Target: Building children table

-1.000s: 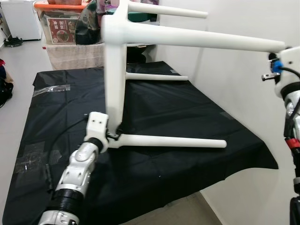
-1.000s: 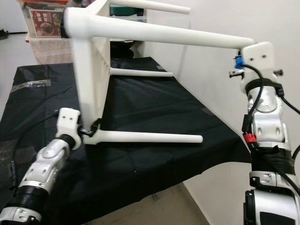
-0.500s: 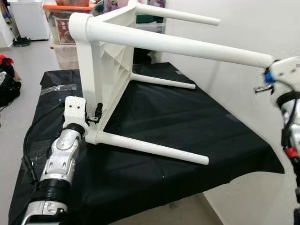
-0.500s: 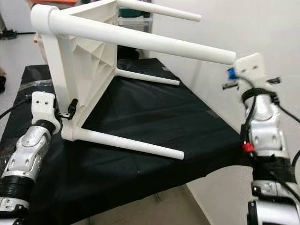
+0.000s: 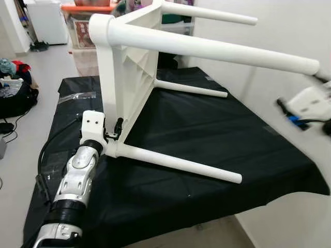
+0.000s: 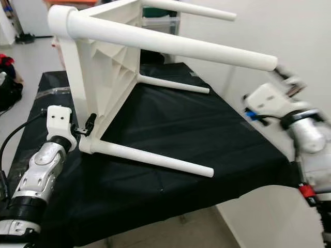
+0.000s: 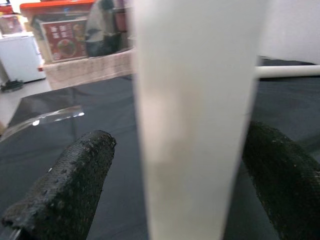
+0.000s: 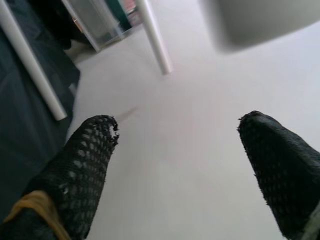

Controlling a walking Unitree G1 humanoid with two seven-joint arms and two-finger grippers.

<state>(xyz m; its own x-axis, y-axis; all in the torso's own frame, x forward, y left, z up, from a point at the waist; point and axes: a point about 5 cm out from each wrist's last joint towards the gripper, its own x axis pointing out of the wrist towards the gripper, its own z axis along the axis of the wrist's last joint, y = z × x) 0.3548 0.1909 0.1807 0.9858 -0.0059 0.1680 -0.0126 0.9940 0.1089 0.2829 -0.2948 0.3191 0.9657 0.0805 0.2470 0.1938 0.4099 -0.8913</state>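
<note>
A white children's table [image 5: 129,62] lies on its side on a black cloth [image 5: 207,124], with its legs pointing right. My left gripper [image 5: 115,135] is open around the tabletop's lower edge, beside the root of the lowest leg [image 5: 176,163]. In the left wrist view that white edge [image 7: 195,125] stands between the two black fingers [image 7: 65,190]. My right gripper [image 6: 285,76] is open and holds nothing. It sits just below and to the right of the tip of the upper leg [image 6: 258,60], apart from it. Its fingers [image 8: 85,165] frame bare white wall.
A white wall [image 5: 289,31] runs close along the right side of the cloth-covered platform. Storage boxes [image 5: 83,26] and a white appliance [image 5: 46,20] stand behind it. A dark bag [image 5: 13,93] lies on the floor at left. A clear plastic strip [image 5: 77,96] lies on the cloth.
The right gripper has let go of the upper leg's tip and dropped away from it. The table has swung round at the left gripper, and the camera has shifted.
</note>
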